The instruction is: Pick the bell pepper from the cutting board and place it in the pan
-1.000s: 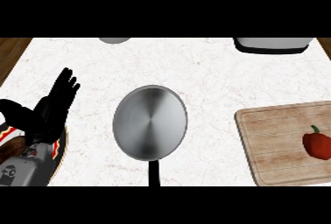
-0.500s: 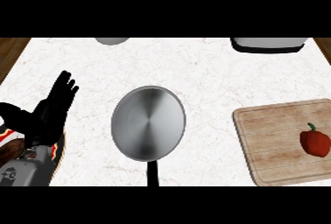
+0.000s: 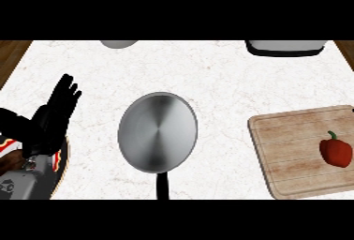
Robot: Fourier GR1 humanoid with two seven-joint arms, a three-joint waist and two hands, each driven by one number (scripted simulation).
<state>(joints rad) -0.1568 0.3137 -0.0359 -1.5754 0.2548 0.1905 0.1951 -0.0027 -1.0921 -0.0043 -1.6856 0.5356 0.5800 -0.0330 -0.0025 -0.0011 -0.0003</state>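
The red bell pepper (image 3: 336,151) lies on the wooden cutting board (image 3: 290,154) at 3 o'clock of the steel pan (image 3: 158,131), and at 9 o'clock the left hand (image 3: 56,115) rests open with fingers straight.

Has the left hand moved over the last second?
No. The left hand stays open and resting beside the pan, at the same gap from its rim.
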